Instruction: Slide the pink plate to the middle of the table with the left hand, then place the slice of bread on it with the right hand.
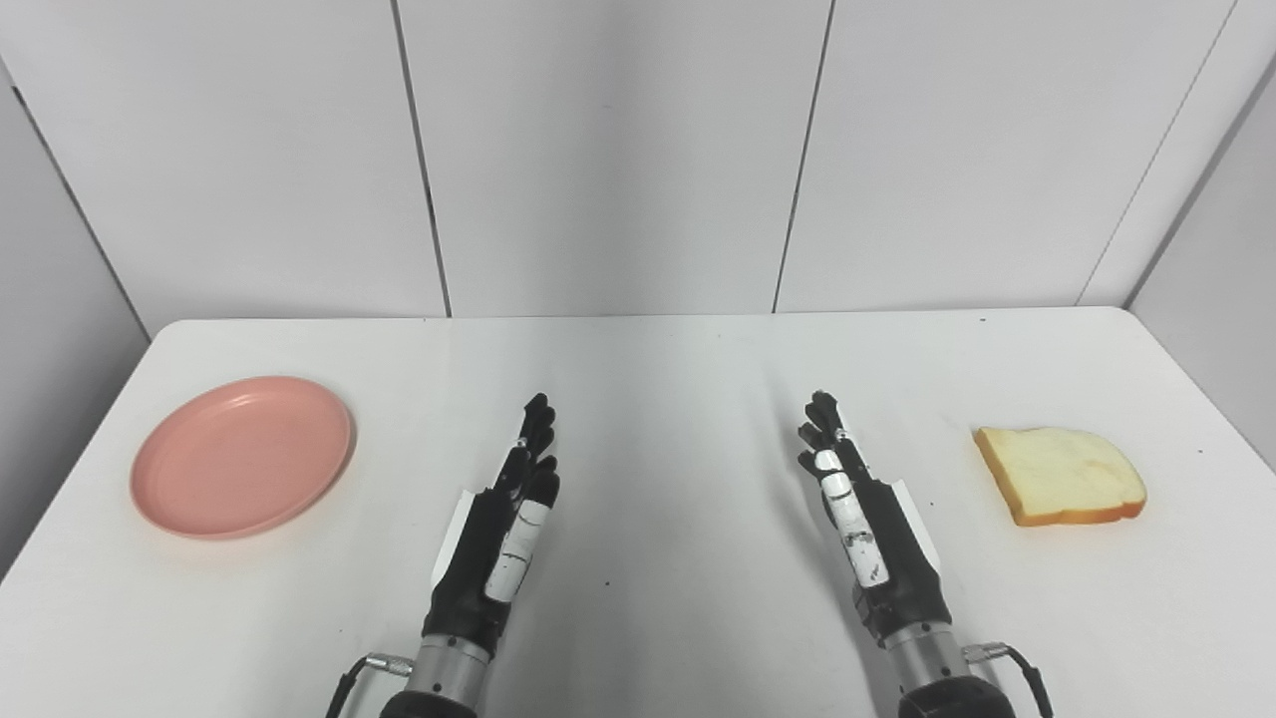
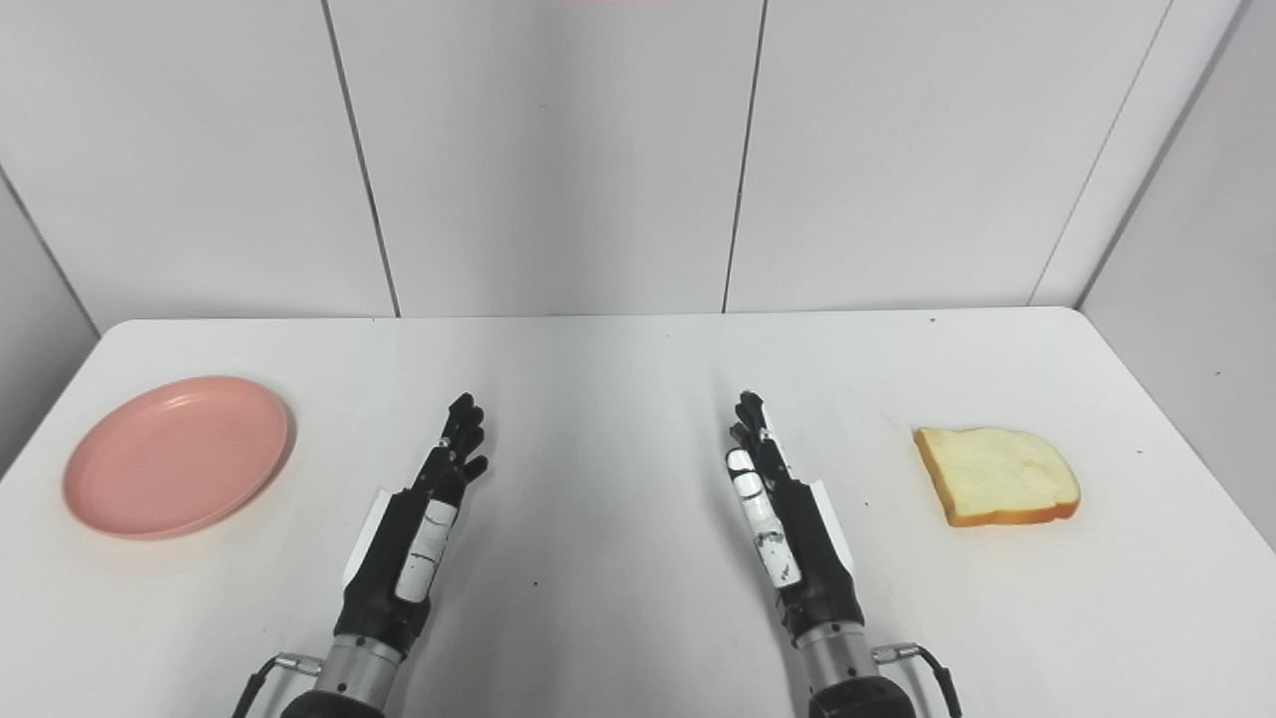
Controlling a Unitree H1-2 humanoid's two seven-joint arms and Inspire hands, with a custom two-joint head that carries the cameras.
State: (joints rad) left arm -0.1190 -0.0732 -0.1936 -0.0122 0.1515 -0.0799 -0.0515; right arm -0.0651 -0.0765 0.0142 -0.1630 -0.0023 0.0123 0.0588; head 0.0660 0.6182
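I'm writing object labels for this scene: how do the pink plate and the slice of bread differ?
The pink plate is round with a raised rim; the slice of bread is roughly square with a brown crust. The plate is plain pink, the bread pale yellow-white. The plate looks wider than the bread. The plate lies at the table's left side, the bread at its right. Both lie flat, untouched by either hand.

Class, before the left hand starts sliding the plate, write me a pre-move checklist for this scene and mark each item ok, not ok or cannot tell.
1. Pink plate in view, nothing on it: ok.
2. Left hand open, holding nothing: ok.
3. Table between the hands free for the plate: ok.
4. Left hand touching the plate: not ok, it rests apart, to the plate's right.
5. Right hand open and clear of the slice of bread: ok.
6. Plate slides easily on this surface: cannot tell.
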